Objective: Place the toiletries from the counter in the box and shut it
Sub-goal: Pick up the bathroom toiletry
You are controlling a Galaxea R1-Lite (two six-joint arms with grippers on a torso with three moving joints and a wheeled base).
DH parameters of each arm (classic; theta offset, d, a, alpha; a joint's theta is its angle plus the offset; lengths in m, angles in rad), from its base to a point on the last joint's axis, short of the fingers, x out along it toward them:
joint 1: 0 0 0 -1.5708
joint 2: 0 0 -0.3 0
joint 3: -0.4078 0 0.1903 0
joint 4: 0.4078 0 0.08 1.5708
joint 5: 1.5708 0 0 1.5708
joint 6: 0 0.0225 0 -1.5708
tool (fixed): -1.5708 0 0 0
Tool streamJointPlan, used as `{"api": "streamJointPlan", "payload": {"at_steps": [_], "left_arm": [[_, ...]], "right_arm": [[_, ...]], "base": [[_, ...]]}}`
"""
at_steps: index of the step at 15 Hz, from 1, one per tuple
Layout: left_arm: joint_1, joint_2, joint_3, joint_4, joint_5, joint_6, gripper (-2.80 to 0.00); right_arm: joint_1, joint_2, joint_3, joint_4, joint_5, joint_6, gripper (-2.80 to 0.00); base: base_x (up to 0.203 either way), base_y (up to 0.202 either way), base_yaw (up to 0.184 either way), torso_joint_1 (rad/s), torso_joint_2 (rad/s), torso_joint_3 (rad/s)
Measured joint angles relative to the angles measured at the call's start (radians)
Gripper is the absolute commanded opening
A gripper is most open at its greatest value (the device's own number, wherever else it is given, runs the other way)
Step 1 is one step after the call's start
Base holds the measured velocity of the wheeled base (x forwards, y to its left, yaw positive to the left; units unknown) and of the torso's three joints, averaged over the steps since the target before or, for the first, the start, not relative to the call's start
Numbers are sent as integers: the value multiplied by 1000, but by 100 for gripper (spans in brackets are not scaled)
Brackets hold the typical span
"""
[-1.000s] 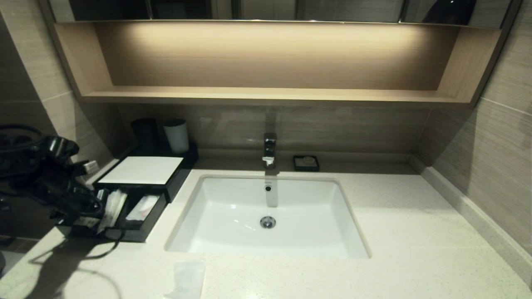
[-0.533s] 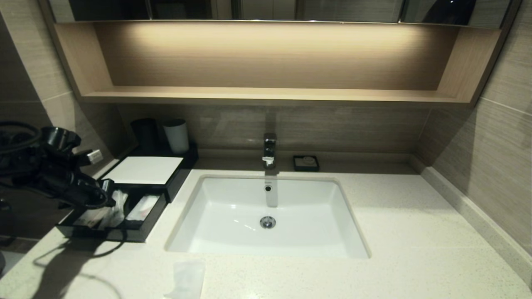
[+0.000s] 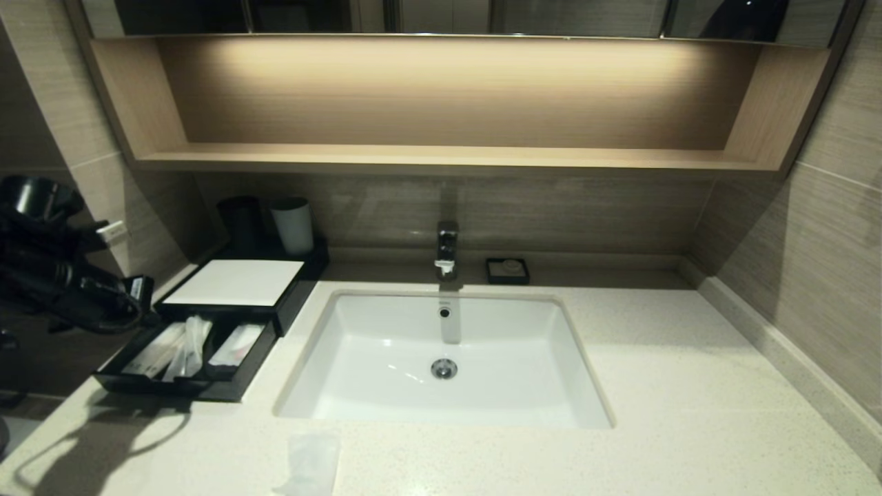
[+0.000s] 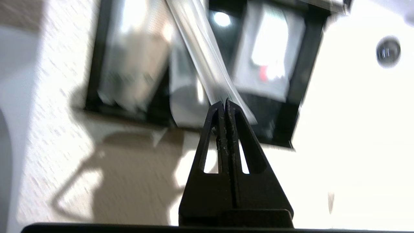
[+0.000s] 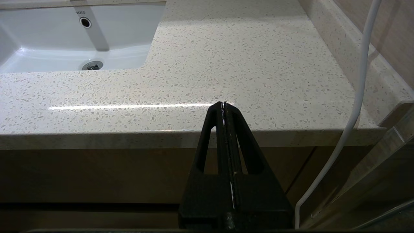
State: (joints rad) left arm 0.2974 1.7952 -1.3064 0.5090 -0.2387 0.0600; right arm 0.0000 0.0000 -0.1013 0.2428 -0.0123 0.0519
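Note:
The black box (image 3: 234, 282) with a white top panel stands at the counter's back left, its drawer (image 3: 227, 389) pulled out. Long clear packets (image 3: 187, 346) lie in the drawer's left and middle compartments, and a white packet (image 3: 238, 343) in the right one. A translucent sachet (image 3: 310, 461) lies on the counter (image 3: 689, 386) at the front edge, before the sink. My left gripper (image 3: 141, 293) is shut and empty, raised left of the drawer. In the left wrist view the gripper (image 4: 224, 103) hangs above a clear packet (image 4: 200, 51) that lies in the drawer (image 4: 304, 81). My right gripper (image 5: 224, 104) is shut and parked before the counter's front edge.
A dark cup (image 3: 241, 220) and a pale cup (image 3: 293, 224) stand behind the box. The white sink (image 3: 441, 393) with faucet (image 3: 446, 248) fills the middle. A small black soap dish (image 3: 508, 270) sits behind it. A wooden shelf (image 3: 441, 157) hangs above. A white cable (image 5: 355, 106) hangs near the right arm.
My left gripper has risen out of the drawer. The clear packets have stayed in the drawer. The sachet on the counter has not moved.

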Motion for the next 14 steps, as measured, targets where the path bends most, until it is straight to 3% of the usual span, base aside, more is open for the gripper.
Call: {"api": "streamJointPlan", "payload": {"at_steps": [5, 8, 12, 13, 14], "left_arm": [[-217, -87, 71, 206, -8, -7, -280], [-342, -111, 144, 224, -20, -7, -280], [-455, -114, 188, 223, -52, -6, -280], [-477, -114, 197, 222, -68, -7, -231], [-493, -110, 202, 221, -72, -7, 0]], "right_arm": [[0, 0, 0, 0, 0, 0, -280], [0, 0, 0, 0, 0, 0, -280], [0, 0, 0, 0, 0, 0, -280], [0, 0, 0, 0, 0, 0, -280], [0, 0, 0, 0, 0, 0, -280]], "base": [[0, 0, 0, 0, 0, 0], [0, 0, 0, 0, 0, 0], [0, 0, 0, 0, 0, 0], [0, 0, 0, 0, 0, 0], [0, 0, 0, 0, 0, 0]]}}
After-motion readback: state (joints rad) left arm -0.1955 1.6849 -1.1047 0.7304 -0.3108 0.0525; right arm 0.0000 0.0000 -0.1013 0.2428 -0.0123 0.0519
